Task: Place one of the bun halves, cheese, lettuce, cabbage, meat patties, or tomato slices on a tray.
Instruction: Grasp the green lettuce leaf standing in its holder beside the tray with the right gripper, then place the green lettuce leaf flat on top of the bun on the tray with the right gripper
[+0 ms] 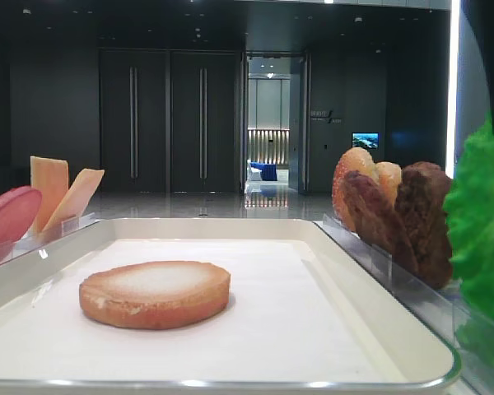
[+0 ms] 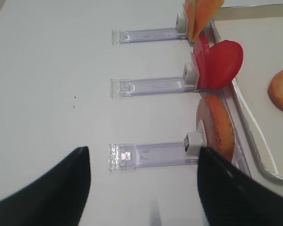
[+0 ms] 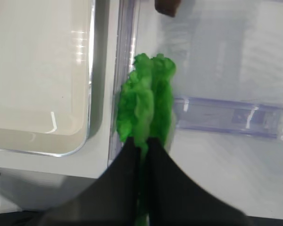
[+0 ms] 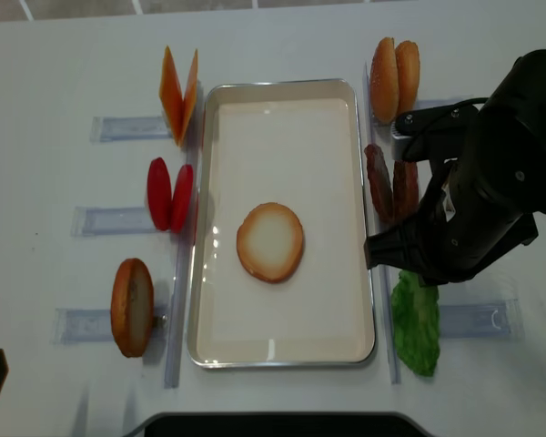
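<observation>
My right gripper [image 3: 142, 143] is shut on the near edge of the bright green ruffled lettuce [image 3: 146, 103], which stands in its clear holder just right of the white tray [image 3: 90, 94]. From above, the right arm [image 4: 473, 200] hangs over the lettuce [image 4: 415, 320]. One bun half [image 4: 269, 241] lies pale face up in the middle of the tray [image 4: 287, 89]. My left gripper [image 2: 144, 160] is open over the table, left of a standing bun half [image 2: 217, 127], with nothing between its fingers.
Left of the tray stand cheese [image 4: 178, 91], tomato slices [image 4: 169, 194] and a bun half [image 4: 132, 307] in clear holders. On the right are two bun halves [image 4: 394, 77] and meat patties [image 4: 391, 187]. Clear holder rails [image 2: 151, 155] lie flat on the white table.
</observation>
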